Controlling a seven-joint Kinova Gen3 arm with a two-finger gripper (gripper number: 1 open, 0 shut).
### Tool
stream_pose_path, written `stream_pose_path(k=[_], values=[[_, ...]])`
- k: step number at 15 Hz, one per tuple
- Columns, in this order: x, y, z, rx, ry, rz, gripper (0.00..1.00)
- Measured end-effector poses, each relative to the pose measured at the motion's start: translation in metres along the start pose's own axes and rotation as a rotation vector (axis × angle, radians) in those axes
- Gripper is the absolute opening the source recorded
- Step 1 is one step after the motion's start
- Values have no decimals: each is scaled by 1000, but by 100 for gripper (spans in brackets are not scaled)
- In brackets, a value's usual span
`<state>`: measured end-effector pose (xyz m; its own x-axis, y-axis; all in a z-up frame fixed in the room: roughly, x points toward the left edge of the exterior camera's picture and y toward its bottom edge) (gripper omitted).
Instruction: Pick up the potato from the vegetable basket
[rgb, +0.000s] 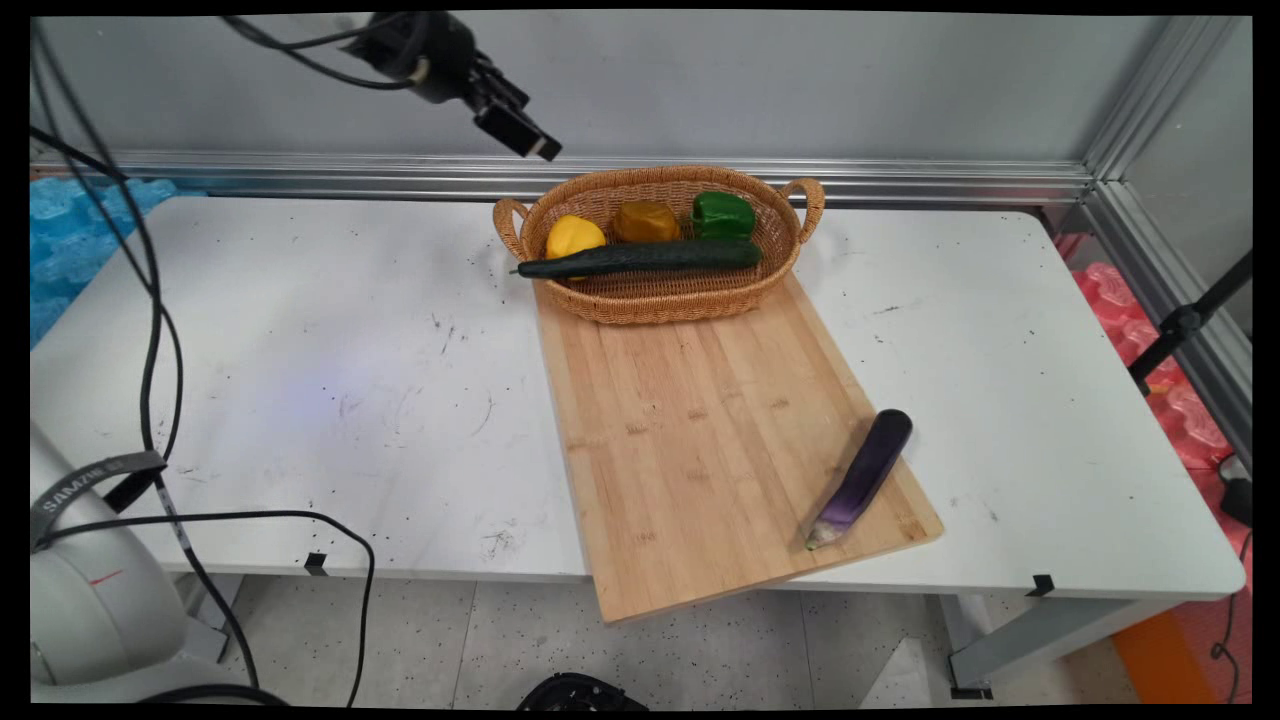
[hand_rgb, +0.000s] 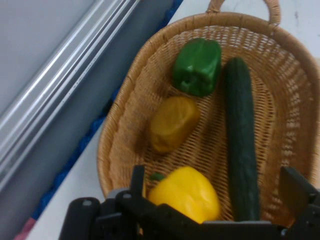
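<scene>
My gripper (rgb: 528, 138) hangs high over the table's far side, just left of and above a wicker basket (rgb: 660, 300). In the hand view the gripper (hand_rgb: 215, 192) is open and holds nothing, with one finger (hand_rgb: 137, 181) to the left and the other to the right. Below it in the basket (hand_rgb: 125, 125) lie a yellow pepper (hand_rgb: 187, 192), an orange pepper (hand_rgb: 172, 122), a green pepper (hand_rgb: 198, 66) and a long dark cucumber (hand_rgb: 241, 140). The main view shows the yellow pepper (rgb: 573, 236), orange pepper (rgb: 645, 221), green pepper (rgb: 722, 214) and cucumber (rgb: 640, 259).
The basket rests on the far end of a wooden cutting board (rgb: 700, 440) that overhangs the table's near edge. A purple eggplant (rgb: 862, 476) lies at the board's near right corner. Black cables (rgb: 152, 330) hang on the left. An aluminium rail (rgb: 900, 180) runs along the back wall.
</scene>
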<state>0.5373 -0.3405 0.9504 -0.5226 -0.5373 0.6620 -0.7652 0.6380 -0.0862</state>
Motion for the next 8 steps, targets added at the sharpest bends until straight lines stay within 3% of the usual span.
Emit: stream_pose_path(k=[8], values=[[30,-34,75,-15,-62,117,100]])
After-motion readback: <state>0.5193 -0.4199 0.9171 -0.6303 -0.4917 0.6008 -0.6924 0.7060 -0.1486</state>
